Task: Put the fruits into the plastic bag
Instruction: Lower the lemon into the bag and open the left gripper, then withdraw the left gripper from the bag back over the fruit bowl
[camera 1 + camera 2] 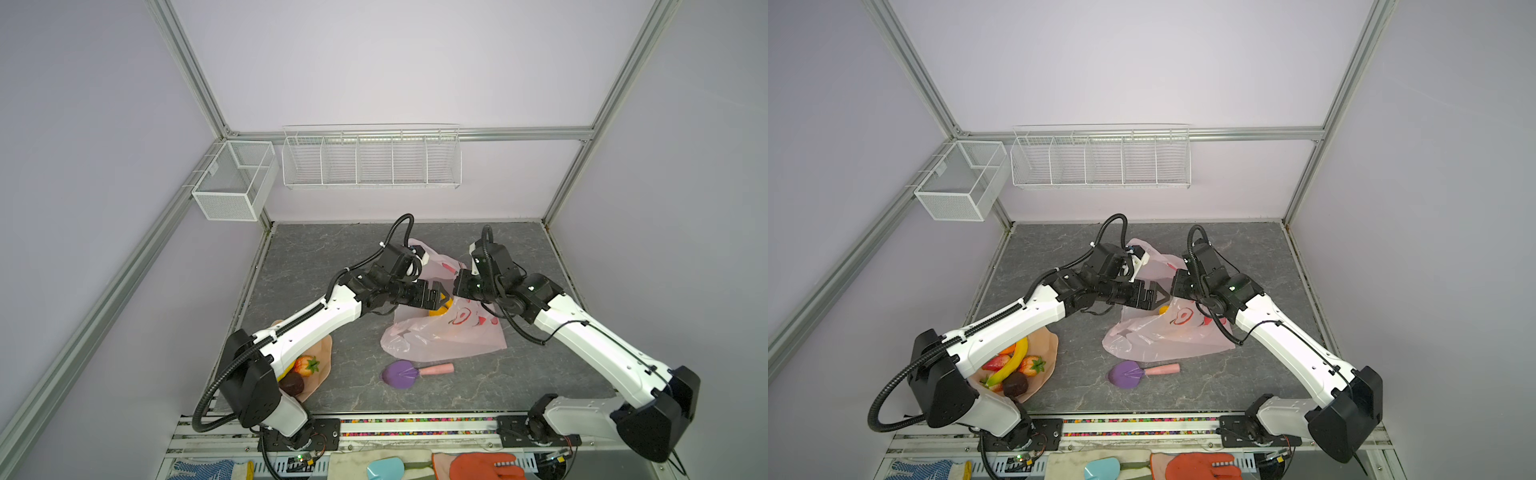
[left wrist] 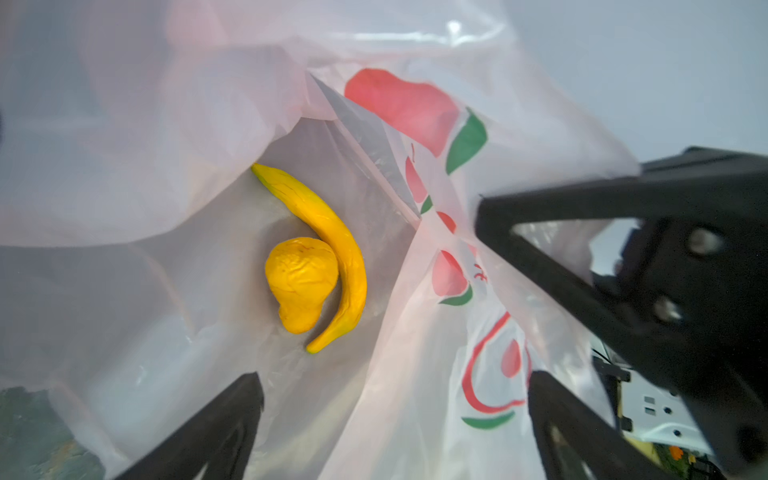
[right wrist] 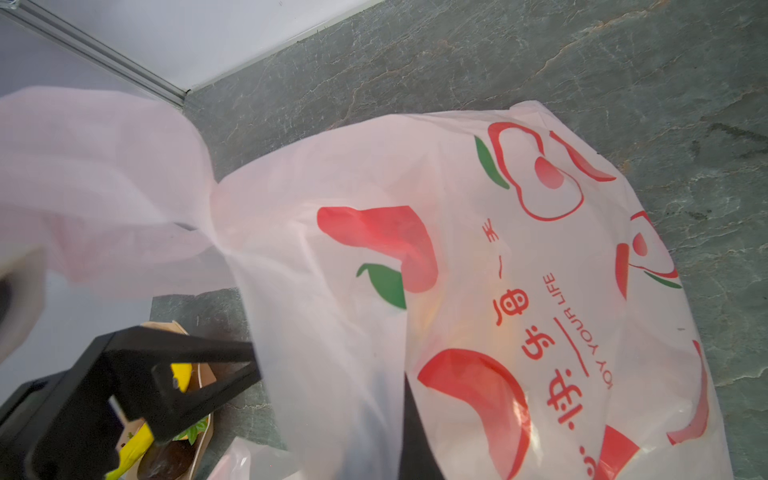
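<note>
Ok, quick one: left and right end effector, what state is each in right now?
Left end effector: open, holding nothing, at the plastic bag mouth.
Right end effector: closed, pinching the bag's edge.

Plastic bag (image 2: 174,137): thin translucent pale pink film, crinkled, glossy where folds catch the light; the red and green prints look flat and matt.
Banana (image 2: 328,232): yellow skin that looks rubbery, finely wrinkled, dull sheen.
Pear-shaped fruit (image 2: 301,278): same yellow, rougher and more creased.
My left fingers (image 2: 226,419): black plastic, matt.
Table top (image 1: 324,257): dark grey, stone-look, veined, matt.
Wire rack (image 1: 370,162), mesh basket (image 1: 232,187): white-coated metal.
Frame rail (image 1: 195,79): bare aluminium, satin.
Scoop (image 1: 401,374): smooth purple plastic.
</note>
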